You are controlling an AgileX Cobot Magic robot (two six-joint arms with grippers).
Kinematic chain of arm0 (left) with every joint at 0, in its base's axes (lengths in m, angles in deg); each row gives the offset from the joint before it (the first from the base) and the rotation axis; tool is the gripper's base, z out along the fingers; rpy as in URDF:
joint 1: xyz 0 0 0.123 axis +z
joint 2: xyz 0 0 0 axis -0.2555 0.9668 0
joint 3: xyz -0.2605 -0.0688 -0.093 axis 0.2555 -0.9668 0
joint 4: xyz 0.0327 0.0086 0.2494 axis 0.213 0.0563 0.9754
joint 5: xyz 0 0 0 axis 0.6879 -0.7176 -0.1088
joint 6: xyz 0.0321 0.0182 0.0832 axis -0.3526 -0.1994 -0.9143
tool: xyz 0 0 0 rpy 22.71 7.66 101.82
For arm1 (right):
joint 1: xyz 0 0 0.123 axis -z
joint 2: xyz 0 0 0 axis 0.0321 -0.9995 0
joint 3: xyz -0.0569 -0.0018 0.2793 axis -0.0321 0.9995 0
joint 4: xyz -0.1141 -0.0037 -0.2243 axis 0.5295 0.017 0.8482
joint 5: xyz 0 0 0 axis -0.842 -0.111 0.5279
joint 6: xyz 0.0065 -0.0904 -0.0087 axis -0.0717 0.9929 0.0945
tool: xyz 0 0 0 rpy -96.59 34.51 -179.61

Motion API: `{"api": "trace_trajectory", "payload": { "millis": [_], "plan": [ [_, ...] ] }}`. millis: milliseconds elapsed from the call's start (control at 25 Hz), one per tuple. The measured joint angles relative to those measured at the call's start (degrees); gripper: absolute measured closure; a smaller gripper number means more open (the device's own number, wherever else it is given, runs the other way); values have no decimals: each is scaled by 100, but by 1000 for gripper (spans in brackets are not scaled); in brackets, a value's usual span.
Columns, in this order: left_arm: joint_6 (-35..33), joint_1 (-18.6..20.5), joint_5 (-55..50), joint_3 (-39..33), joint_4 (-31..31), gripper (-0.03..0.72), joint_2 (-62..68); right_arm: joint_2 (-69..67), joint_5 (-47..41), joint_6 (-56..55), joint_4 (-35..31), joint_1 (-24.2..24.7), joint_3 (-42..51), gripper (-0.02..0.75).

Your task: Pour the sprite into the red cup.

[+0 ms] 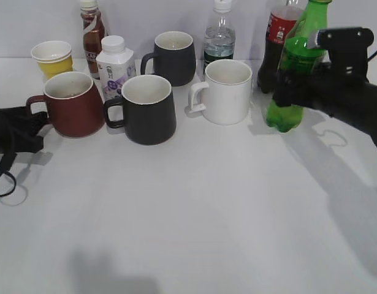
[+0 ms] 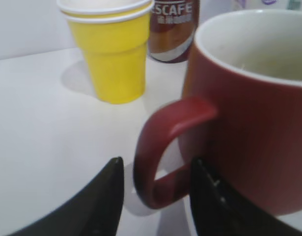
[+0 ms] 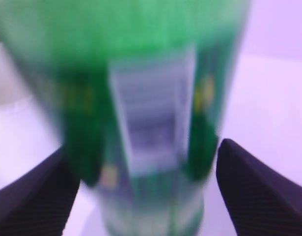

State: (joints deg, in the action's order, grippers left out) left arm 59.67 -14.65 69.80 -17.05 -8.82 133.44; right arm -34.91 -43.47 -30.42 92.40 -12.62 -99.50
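The right gripper (image 1: 290,78) is open around the middle of the sprite (image 1: 295,67), one finger (image 3: 256,189) on each side of its label; the bottle leans slightly, near the far right corner of the bench (image 1: 194,208), and whether its base touches the surface is unclear. Just behind it stands one cola bottle (image 1: 277,37). The left gripper (image 2: 155,194) rests at the left edge, jaws spread apart on either side of the loop handle of the red cup (image 1: 70,103), grasping nothing; whether the fingers touch the handle cannot be told. Along the far edge there are four mugs in all: the red one, two black mugs (image 1: 146,108) (image 1: 173,57) and one white mug (image 1: 224,91). Beside them stand one yellow paper cup (image 1: 53,57), one brown coffee bottle (image 1: 92,27), one small white bottle (image 1: 114,64) and one clear water bottle (image 1: 220,35).
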Motion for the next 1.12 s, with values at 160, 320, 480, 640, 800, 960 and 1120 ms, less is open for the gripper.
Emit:
{"api": "trace_trajectory", "payload": {
  "millis": [160, 320, 480, 640, 800, 960, 1120],
  "plan": [
    [0, 0, 13, -198, 0, 339, -321, 93, 8, 7, 0, 0, 288, 87],
    [150, 0, 1, -493, 0, 339, -563, 291, -31, 13, -1, 0, 643, 90],
    [369, 0, -30, -840, -114, 339, -823, 579, -98, 5, -6, 0, 979, 99],
    [951, 0, -485, -1053, -120, 339, -1123, 958, -507, -14, -6, -6, 1160, 111],
    [1423, -34, -1459, -1070, -121, 339, -1596, 1417, -1310, -225, -6, -10, 1169, 135],
    [1558, -260, -2571, -1070, -236, 339, -2365, 1893, -2336, -551, 20, -10, 1173, 152],
    [1619, -627, -4211, -945, -551, 339, -3301, 2426, -3536, -605, 178, -10, 1167, 155]
  ]
}}
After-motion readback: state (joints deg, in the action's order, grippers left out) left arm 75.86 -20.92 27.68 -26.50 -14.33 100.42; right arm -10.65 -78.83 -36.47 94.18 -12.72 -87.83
